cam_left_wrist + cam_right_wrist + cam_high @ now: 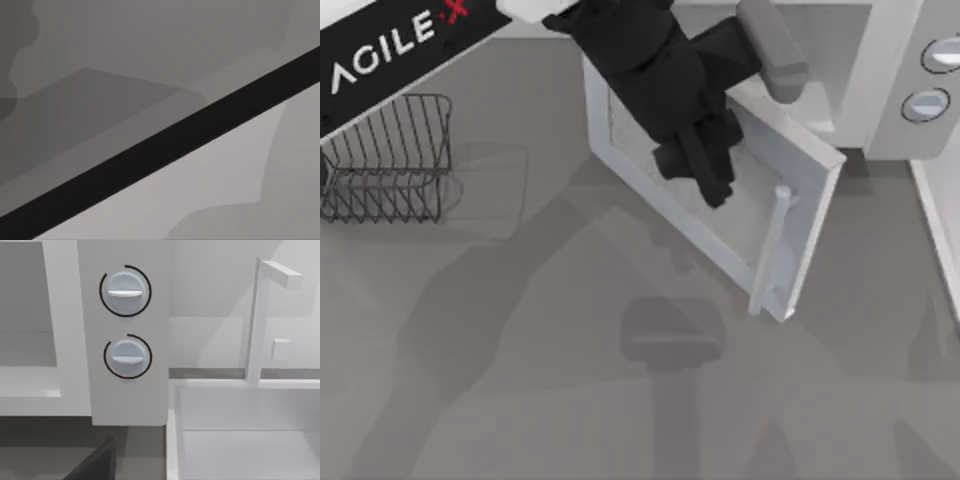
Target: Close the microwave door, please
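Right now the microwave door stands swung open, its free edge reaching out over the table toward five o'clock from the microwave body, which sits at the top view's upper right. A pale bar handle runs along the door's outer edge, and the greyish window faces down and leftward.

My left arm comes in from eleven o'clock and lies across the door. Its left gripper rests over the window panel, just short of the handle; whether it touches the panel cannot be told. Whether the jaws are apart or together cannot be told either, since the dark wrist covers them from above. From the left wrist, a black diagonal band crosses grey surfaces, and nothing more can be made out there.

The right wrist camera looks at the two round knobs on the microwave's front panel, one above the other, with a white sink-like basin and a thin white tap beside it.

A wire basket stands on the table at nine o'clock, well apart from the door.
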Controlling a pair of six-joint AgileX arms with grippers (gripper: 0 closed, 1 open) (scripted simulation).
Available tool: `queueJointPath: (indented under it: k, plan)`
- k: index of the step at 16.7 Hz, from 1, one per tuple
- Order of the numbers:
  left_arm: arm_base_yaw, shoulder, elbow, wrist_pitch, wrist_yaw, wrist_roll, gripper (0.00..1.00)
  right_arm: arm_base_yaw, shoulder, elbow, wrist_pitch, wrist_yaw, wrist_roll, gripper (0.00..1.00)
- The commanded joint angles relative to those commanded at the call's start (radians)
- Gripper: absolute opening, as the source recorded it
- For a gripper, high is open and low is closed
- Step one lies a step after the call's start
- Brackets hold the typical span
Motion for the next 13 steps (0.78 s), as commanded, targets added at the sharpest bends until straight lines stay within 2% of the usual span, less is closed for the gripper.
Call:
queueJointPath:
  k: [7,13]
  plan:
    - [0.002,-0.008,0.027,0.023,-0.011,0.006,0.00,0.000,0.000,0.000,0.000,0.000,0.000,1.00]
    - [-0.132,0.044,0.046,0.029,-0.122,0.028,0.00,0.000,0.000,0.000,0.000,0.000,0.000,1.00]
